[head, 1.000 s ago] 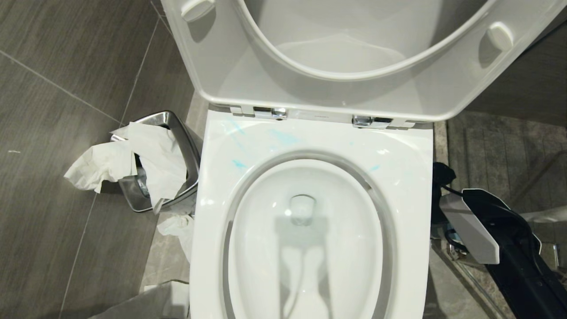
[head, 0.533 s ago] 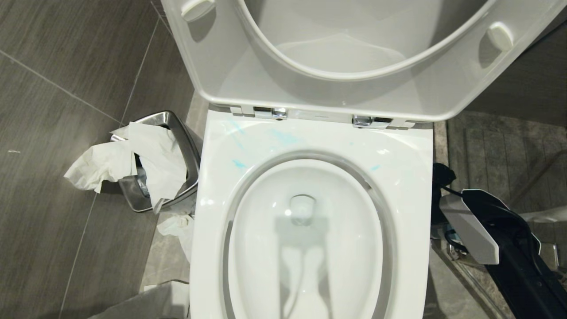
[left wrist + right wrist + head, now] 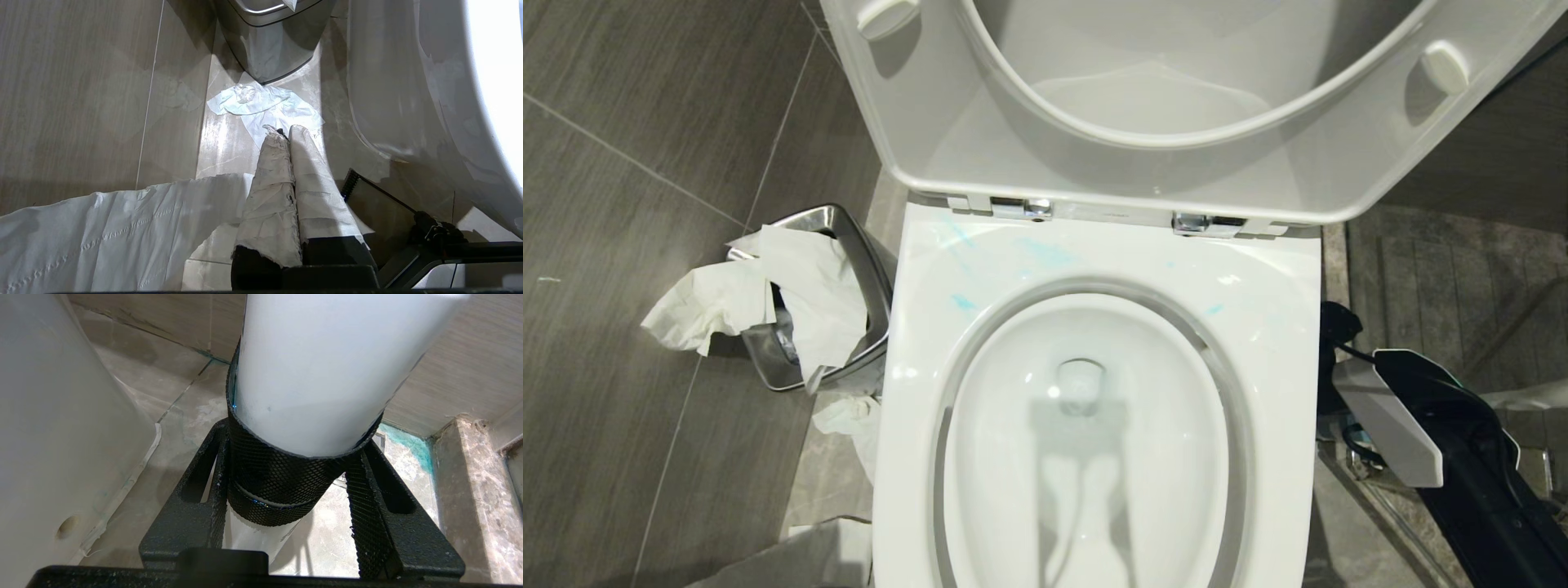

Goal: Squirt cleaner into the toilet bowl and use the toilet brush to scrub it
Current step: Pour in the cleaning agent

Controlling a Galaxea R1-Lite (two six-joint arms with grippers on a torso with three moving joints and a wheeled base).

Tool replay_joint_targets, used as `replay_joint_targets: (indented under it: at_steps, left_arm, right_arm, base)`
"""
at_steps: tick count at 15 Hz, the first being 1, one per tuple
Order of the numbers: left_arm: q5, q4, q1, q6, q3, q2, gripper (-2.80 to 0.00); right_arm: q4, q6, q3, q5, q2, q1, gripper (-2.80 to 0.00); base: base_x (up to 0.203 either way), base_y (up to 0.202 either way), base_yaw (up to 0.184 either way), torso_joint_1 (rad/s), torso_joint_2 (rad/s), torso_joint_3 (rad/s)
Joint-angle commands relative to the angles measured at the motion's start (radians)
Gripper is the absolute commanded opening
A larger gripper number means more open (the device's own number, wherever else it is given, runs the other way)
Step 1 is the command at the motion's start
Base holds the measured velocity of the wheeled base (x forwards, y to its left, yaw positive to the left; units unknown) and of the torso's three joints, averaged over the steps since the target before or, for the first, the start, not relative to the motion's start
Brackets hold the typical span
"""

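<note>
Head view: the toilet bowl (image 3: 1282, 327) stands with seat and lid up, and thin smears of cleaner (image 3: 1045, 253) mark the rear left of its broad rim. A steel bin (image 3: 849, 237) stuffed with paper crowds the bowl's left edge. The right side is tight too. There the right gripper (image 3: 286, 473) hangs low beside the bowl's outer wall, its fingers clamped on a white container (image 3: 318, 375) in a black mesh sleeve. The left gripper (image 3: 286, 132) hangs over the floor by the bowl's base, fingers pressed together, above a crumpled tissue (image 3: 261, 106).
</note>
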Motion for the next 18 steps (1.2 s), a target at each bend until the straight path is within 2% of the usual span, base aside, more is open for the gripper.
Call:
replay_joint_targets:
  at_steps: [1, 6, 15, 18]
  left_arm:
    - [0.000, 0.000, 0.000, -0.002, 0.000, 0.001, -2.80]
    - [0.000, 0.000, 0.000, -0.001, 0.001, 0.001, -2.80]
    - [0.000, 0.000, 0.000, -0.002, 0.000, 0.001, -2.80]
    - [0.000, 0.000, 0.000, 0.000, 0.000, 0.001, -2.80]
  right_arm:
    - [-0.007, -0.002, 0.031, -0.002, -0.008, 0.000, -2.80]
    - [-0.007, -0.002, 0.266, 0.001, -0.090, 0.000, -2.80]
    - [-0.007, 0.001, 0.422, -0.001, -0.188, 0.000, -2.80]
    - [-0.007, 0.009, 0.542, -0.001, -0.261, 0.001, -2.80]
  base:
    - [0.000, 0.000, 0.000, 0.000, 0.00, 0.000]
    - [0.000, 0.000, 0.000, 0.000, 0.00, 0.000]
    - [0.000, 0.000, 0.000, 0.000, 0.00, 0.000]
    - [0.000, 0.000, 0.000, 0.000, 0.00, 0.000]
